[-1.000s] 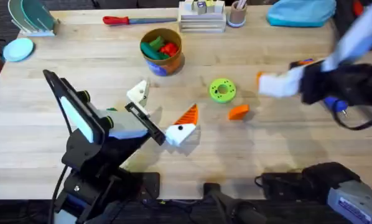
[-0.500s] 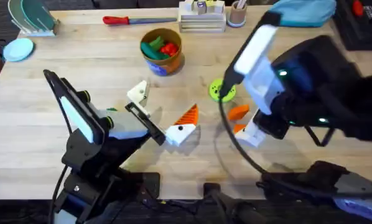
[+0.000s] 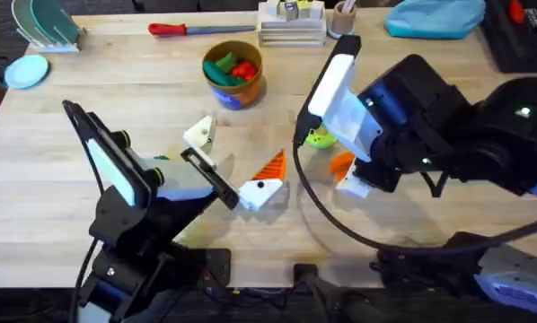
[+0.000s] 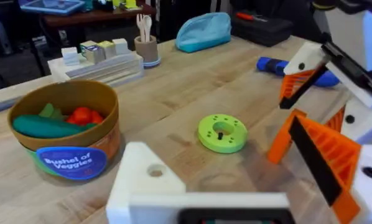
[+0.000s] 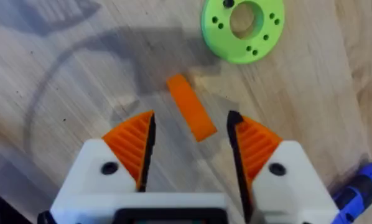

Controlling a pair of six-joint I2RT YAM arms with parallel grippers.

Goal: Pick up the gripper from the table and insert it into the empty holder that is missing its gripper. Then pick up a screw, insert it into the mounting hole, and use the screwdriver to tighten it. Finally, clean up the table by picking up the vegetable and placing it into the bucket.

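Observation:
The orange gripper pad (image 5: pixel 191 116) lies flat on the table between the orange pads of my open right gripper (image 5: pixel 191 146), touching neither. From overhead the right gripper (image 3: pixel 347 175) hangs right over that pad (image 3: pixel 340 161). My left gripper (image 3: pixel 230 161) rests open near the table's middle. Its far finger is the bare white holder (image 3: pixel 199 135) (image 4: pixel 150 177), and its other finger carries an orange pad (image 3: pixel 270 166). The blue screwdriver (image 4: pixel 285 65) (image 5: pixel 362 185) lies beyond the right gripper. The bucket (image 3: pixel 234 74) (image 4: pixel 65 134) stands at the back. A green sliver, perhaps the vegetable (image 3: pixel 161 158), peeks out beside the left arm. The screw stands in a hole of the green ring.
A flat green ring (image 3: pixel 317 137) (image 5: pixel 242 23) (image 4: pixel 223 132) lies just behind the orange pad. The bucket holds green and red toy pieces. A red-handled file (image 3: pixel 180 29), a white block stack (image 3: pixel 291 25), a cup (image 3: pixel 342 20) and a blue pouch (image 3: pixel 435 16) line the back edge.
The right arm swung in from the table's right side to the middle and came down over the orange pad, fingers open on either side of it. The left arm stayed still.

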